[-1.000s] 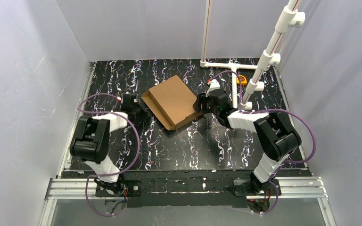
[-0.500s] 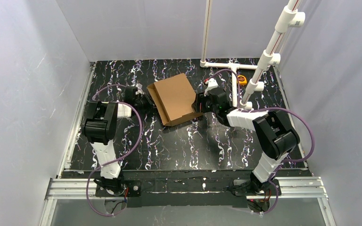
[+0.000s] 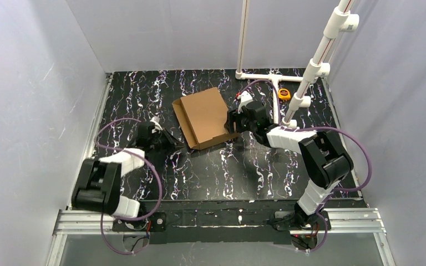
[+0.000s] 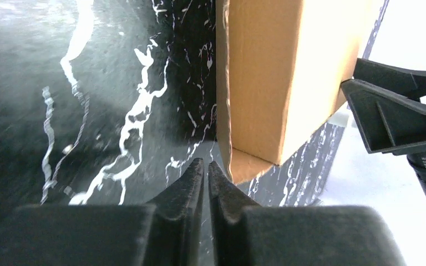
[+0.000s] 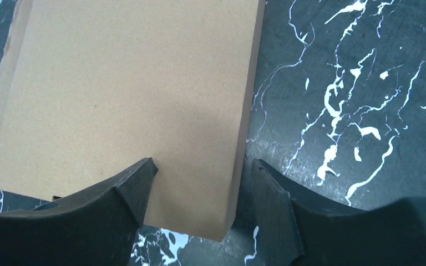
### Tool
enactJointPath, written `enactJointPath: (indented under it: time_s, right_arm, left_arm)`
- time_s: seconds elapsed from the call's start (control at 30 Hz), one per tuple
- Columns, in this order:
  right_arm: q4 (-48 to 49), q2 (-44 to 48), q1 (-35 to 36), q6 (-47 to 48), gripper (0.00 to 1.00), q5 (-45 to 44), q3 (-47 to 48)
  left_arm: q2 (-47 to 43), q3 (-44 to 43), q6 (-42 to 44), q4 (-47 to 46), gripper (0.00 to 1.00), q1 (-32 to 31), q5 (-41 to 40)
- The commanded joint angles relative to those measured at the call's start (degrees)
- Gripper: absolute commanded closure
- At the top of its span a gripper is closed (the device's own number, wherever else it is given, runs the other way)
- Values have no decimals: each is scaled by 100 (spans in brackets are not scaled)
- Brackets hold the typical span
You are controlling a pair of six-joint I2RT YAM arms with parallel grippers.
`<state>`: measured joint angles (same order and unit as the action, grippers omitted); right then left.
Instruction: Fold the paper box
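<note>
The paper box (image 5: 127,100) runs off the right wrist view's top edge. The counter (image 4: 28,83) blurs in the left wrist view. A far yellow object (image 3: 284,93) is too small to name.

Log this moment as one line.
paper box: on table | left gripper: shut, short of it | right gripper: open, astride its edge

The black surface (image 3: 216,172) with white marble veining carries a brown corrugated cardboard paper box (image 3: 204,115) toward the back, white plastic pipes (image 3: 266,76) at the far right, and a small yellow object (image 3: 284,93) beside them.
</note>
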<state>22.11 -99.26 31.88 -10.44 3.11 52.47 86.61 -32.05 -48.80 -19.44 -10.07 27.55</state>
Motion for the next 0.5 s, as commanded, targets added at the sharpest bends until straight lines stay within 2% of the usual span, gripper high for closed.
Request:
enactJointPath:
  time_s: [0.0, 0.07, 0.1, 0.2, 0.23, 0.3, 0.4, 0.47]
  right_arm:
    - [-693, 427, 26, 505, 24, 36, 7]
    - [-715, 610, -22, 571, 22, 29, 22]
    - [-718, 709, -50, 603, 21, 50, 18]
    - [-656, 955, -101, 648, 18, 200, -35]
    - [-641, 1007, -119, 648, 18, 282, -55]
    - [-649, 1064, -136, 653, 16, 449, -61]
    - [-731, 1083, -170, 752, 6, 576, -15]
    - [-772, 1115, -226, 794, 2, 705, 12]
  left_arm:
    - [-1440, 428, 32, 979, 83, 126, -1171]
    - [-1973, 577, 67, 1063, 61, 217, -1383]
    - [-2171, 593, 113, 1080, 47, 276, -1433]
    - [-2254, 363, 317, 1075, 18, 380, -1367]
    - [-2109, 166, 412, 1074, 13, 398, -1224]
    - [-1560, -313, 568, 1090, 10, 400, -826]
    - [-693, -947, 624, 1085, 2, 400, -283]
    - [-227, -1240, 693, 1044, 2, 398, -128]
